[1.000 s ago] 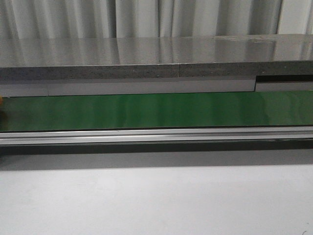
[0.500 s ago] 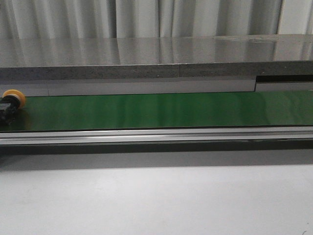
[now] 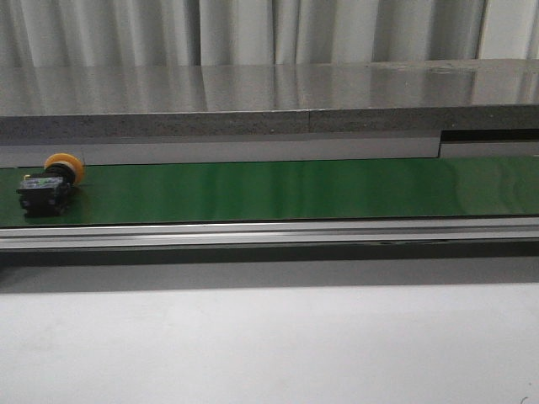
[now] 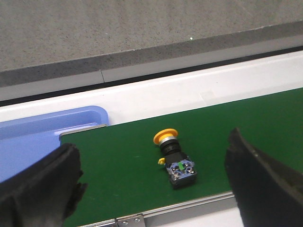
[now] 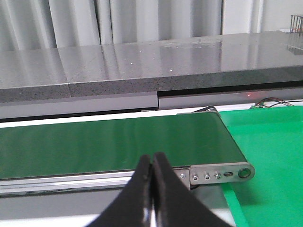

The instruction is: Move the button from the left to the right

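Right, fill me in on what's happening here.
Nothing is being held. The button lies on its side at the left end of the green belt, touched by neither arm. The left end effector is open above it, fingers either side of it in the wrist view. The right end effector is shut and empty at the belt's right end. A blue tray sits past the belt's left end.

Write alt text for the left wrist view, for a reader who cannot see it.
A small button with a yellow-orange cap and a black body lies on its side on a green conveyor belt, untouched, framed between the two wide-open fingers of the left gripper. A blue tray sits off the belt's end, with a grey counter behind.
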Robot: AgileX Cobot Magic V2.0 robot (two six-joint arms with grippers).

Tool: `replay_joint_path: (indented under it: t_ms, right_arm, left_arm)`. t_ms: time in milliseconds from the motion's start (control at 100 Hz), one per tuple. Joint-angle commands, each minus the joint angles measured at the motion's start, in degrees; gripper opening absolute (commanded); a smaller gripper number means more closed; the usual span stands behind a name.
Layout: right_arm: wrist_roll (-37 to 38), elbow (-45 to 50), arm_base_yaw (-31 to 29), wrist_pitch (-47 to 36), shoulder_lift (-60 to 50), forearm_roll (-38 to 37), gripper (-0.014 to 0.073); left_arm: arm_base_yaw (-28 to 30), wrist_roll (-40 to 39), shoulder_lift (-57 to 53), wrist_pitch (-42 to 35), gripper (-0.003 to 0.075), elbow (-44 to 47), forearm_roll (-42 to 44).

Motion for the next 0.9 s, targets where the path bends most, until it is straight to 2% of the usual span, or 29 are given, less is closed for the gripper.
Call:
replay_joint_path:
  t_ms: [0,240,380,500,640,830,890]
  right_arm:
    - [-0.5,-1.0,-0.2,-4.2,1.1,-0.6,-0.0067]
    - [-0.5,-1.0,-0.2,-4.2,1.1,-0.6,-0.0067]
    - [-0.5,-1.0,-0.2,-4.2,1.1,-0.6,-0.0067]
    - [-0.5,-1.0,-0.2,-4.2,1.1,-0.6,-0.0067]
    - [-0.5,-1.0,-0.2,-4.2,1.1,-0.6,-0.0067]
    - [-0.5,-1.0,-0.2,-4.2,1.1,-0.6,-0.0067]
    - [-0.5,-1.0,-0.2,-4.2,1.1,-0.6,-0.0067]
  left_arm:
    - [-0.6,0.0,-6.7,-11.0,0.0609,6.0,-1.5]
    - [-0.6,-0.1,-21.3,-19.5,0.0609,21.1,-2.9]
    - [-0.6,-0.1,-26.2,-19.5,0.0603,24.5,-3.0]
    - [-0.6,-0.1,-27.0,-20.0,0.0547,25.2,-3.0]
    - [-0.6,-0.1,-27.0,-20.1,0.0379,25.2,-3.0]
    - [-0.6,-0.1,-27.0,-20.2,0.0057,25.2,-3.0]
    - [-0.6,-0.1,-27.0,-20.2,-0.0024,25.2,-3.0]
